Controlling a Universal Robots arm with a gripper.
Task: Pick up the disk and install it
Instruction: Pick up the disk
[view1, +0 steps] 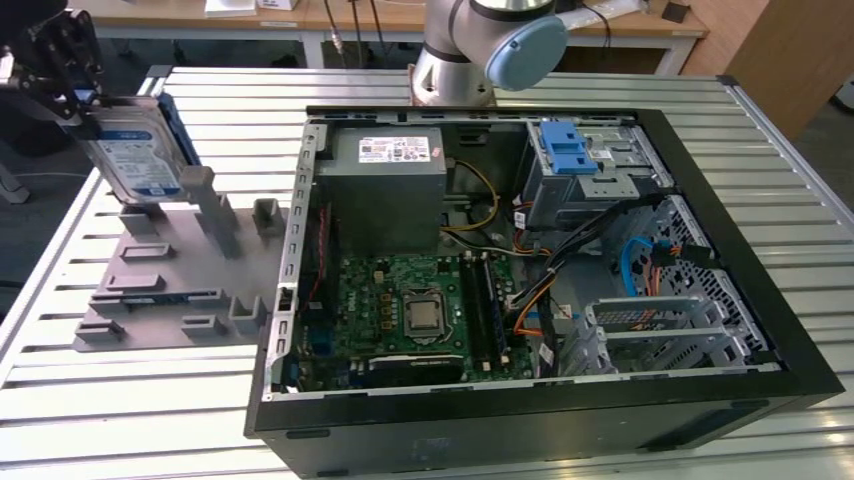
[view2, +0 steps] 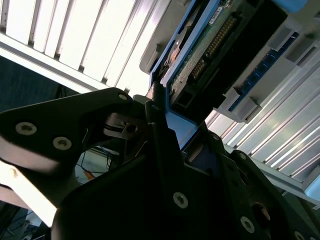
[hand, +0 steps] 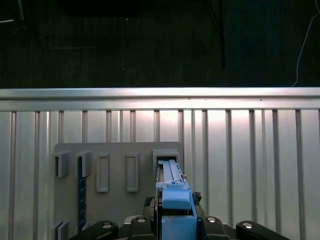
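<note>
Closest to me stands the black steel computer case (view1: 534, 420), a broad open box lying on its side on the ribbed aluminium table (view1: 134, 400). Inside it, a green motherboard (view1: 400, 310) sits toward seven o'clock. A plain grey power-supply box (view1: 387, 190) with a white sticker sits toward eleven. At one o'clock is a perforated metal drive cage (view1: 607, 175) with a blue plastic latch (view1: 567, 150). Loose orange, blue and black cables (view1: 641, 260) trail across the middle toward three o'clock.

Out at ten o'clock in the exterior view, well apart from the case, the black gripper (view1: 80, 98) is clamped on the top edge of the disk (view1: 134, 155). It holds the disk upright, with the label facing me. The disk is a flat silver rectangle with a white-and-blue label and blue plastic rails round its edges. In the second wrist view a matte black finger (view2: 156, 132) presses against the blue rail, and the disk's (view2: 210, 47) green circuit-board side with its connector pins shows beyond. The first wrist view catches the disk (hand: 172, 192) edge-on over a slot of the grey plastic holder plate (hand: 117, 165).

That holder plate (view1: 147, 290) lies flat on the table at nine o'clock, studded with blocky upright posts and shallow rectangular pockets. The disk's lower edge hangs just at its rear posts; I cannot tell whether it touches them. The arm's silver base (view1: 461, 50) stands at twelve o'clock behind the case.
</note>
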